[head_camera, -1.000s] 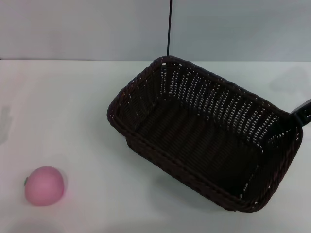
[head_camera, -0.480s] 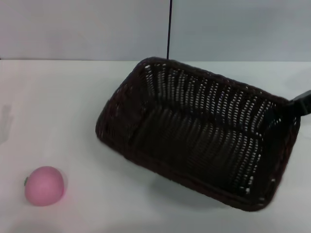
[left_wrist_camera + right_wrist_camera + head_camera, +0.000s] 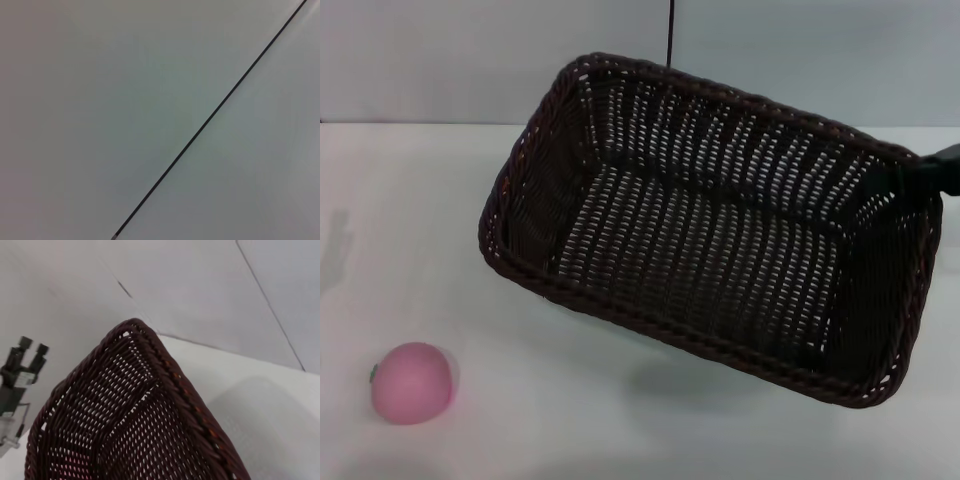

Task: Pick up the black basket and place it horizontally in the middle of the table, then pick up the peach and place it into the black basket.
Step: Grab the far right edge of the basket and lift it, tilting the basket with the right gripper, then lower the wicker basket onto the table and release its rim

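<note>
Right gripper [image 3: 920,178] pinches the large dark woven wicker basket's [image 3: 710,230] right rim; raised over white counter [image 3: 520,420], long axis diagonal, needs levelling.

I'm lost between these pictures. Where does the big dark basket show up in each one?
Head view: the black basket fills the middle and right, tilted, lifted off the table, the right gripper at its right rim.
Left wrist view: not in it; only wall.
Right wrist view: the basket's corner fills the lower middle.
Shared landmark: the thin dark wall seam.
</note>
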Robot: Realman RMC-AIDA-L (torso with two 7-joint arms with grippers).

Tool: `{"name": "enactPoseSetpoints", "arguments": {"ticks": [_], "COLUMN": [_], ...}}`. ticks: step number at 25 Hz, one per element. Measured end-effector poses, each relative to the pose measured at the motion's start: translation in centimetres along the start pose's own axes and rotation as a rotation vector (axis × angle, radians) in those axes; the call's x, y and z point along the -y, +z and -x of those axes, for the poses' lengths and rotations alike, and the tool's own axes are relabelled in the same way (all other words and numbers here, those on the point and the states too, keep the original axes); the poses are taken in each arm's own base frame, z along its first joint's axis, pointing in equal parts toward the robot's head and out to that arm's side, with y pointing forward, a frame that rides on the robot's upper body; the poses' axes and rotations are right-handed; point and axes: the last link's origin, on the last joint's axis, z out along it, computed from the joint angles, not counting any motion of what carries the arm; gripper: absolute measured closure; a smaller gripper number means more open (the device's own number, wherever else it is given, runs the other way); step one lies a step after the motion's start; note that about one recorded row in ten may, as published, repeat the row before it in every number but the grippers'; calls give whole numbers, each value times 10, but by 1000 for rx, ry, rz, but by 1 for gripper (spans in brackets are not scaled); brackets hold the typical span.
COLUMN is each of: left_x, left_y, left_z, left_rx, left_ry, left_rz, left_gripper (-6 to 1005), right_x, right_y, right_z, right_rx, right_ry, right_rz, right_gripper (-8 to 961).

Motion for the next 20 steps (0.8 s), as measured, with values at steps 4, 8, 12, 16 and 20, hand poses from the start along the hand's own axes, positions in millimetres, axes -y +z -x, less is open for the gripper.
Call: {"name": "enactPoseSetpoints", "arguments": {"ticks": [4,8,12,16,20], "left_x": [-1,-1,-1,-4,-7], "left_y": [2,3,3,4,5], "left_z": [0,1,1,5,9], "left_rx": [-1,-1,-1,17,33], "left_ry": [-1,-2,-2,-8,-20], "left_rz": [4,8,8,18,35], "left_gripper": [210,211,212,213,214], "right_x": [-5,-9,-8,-5,-5], "right_y": [-5,-7,-5,1,14], "right_z": [6,11,19,23,25], "right_rx": [-2,-10,-13,-27,-59], "right_ry": [-127,-241,-311,-368,-403], "right_rz": [30,52,29,9,22], "right_gripper": [767,763,759,755,751]}}
